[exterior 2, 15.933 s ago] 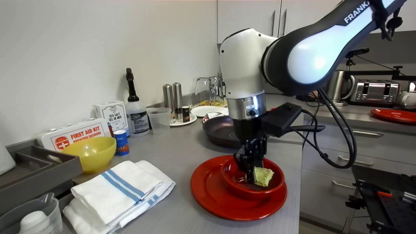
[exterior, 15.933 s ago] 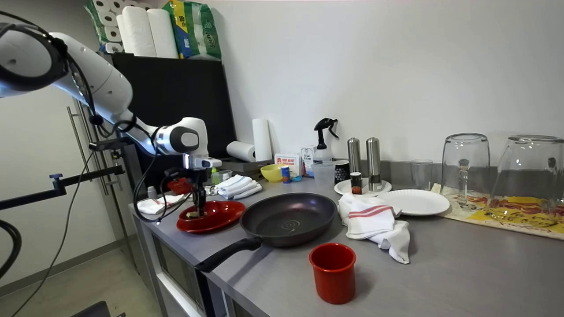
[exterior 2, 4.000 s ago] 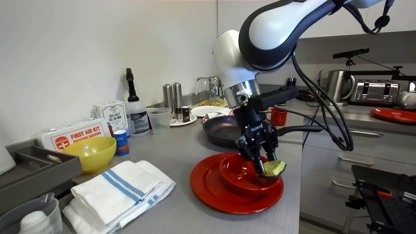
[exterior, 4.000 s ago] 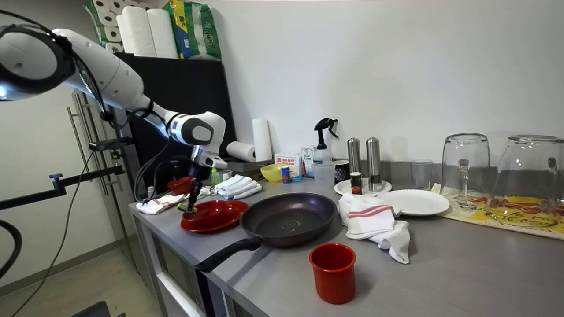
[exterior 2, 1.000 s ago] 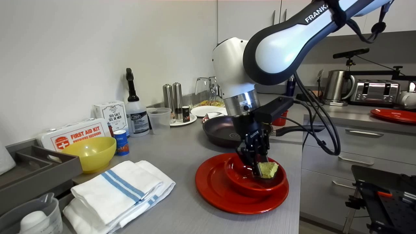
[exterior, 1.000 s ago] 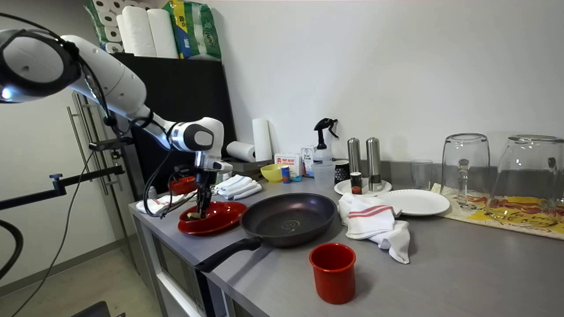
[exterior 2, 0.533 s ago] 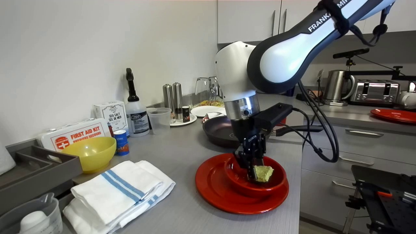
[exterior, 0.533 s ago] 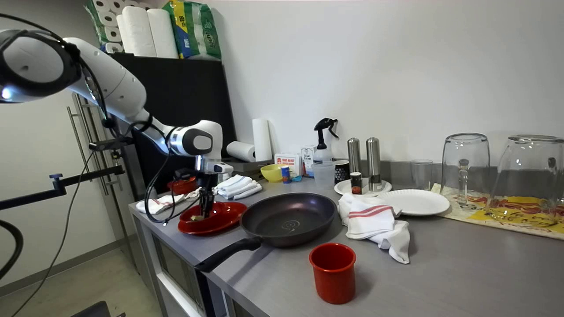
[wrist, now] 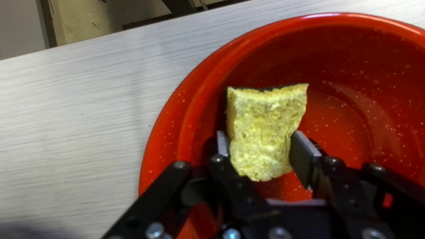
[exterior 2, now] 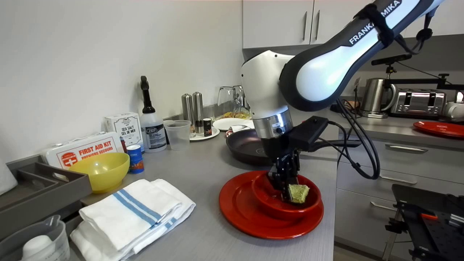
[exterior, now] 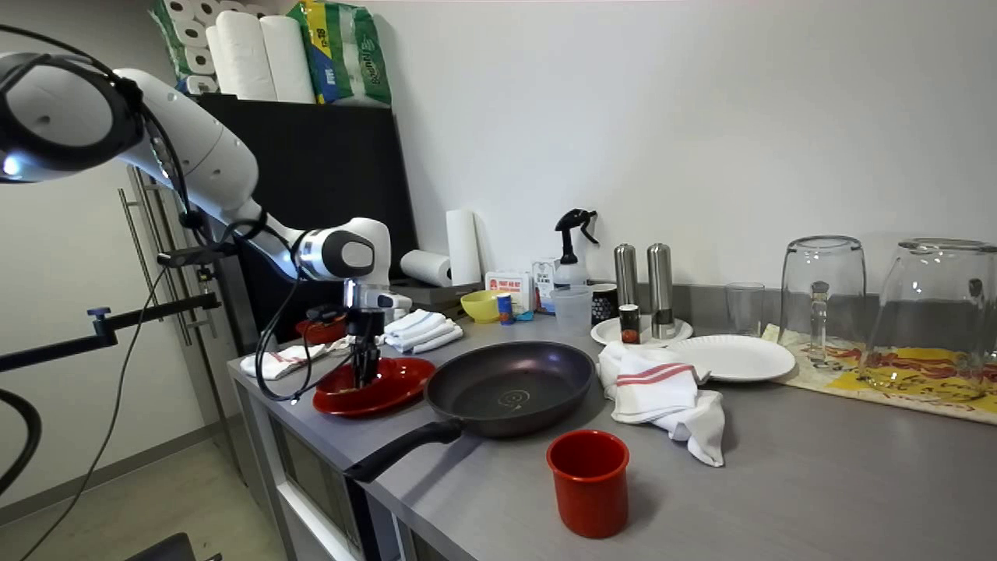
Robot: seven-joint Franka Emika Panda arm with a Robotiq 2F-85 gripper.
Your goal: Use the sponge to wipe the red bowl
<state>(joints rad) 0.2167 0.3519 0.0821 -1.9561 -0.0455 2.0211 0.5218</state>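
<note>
The yellow-green sponge (wrist: 265, 129) is pinched between the pads of my gripper (wrist: 260, 146), and a dark layer shows along its far edge. It hangs inside the red bowl (wrist: 348, 66), close to the wall on the counter-edge side. Whether its underside touches the bowl is hidden. In an exterior view the sponge (exterior 2: 299, 193) sits low in the red bowl (exterior 2: 279, 214), with the gripper pointing down nearly upright over it. Beneath the bowl lies a wide red plate (exterior 2: 237, 217), showing most on one side.
The counter's edge (wrist: 109, 36) runs close beside the plate. A black frying pan (exterior: 510, 389) stands nearby, its handle toward the edge, with a red cup (exterior: 590, 487) past it. Folded towels (exterior 2: 134, 214) and a yellow bowl (exterior 2: 103, 170) lie on another side.
Four seconds ago the sponge was at the bowl's rim with the gripper tilted; now it is inside. Over the last second the gripper became more upright and shifted slightly, sponge still held.
</note>
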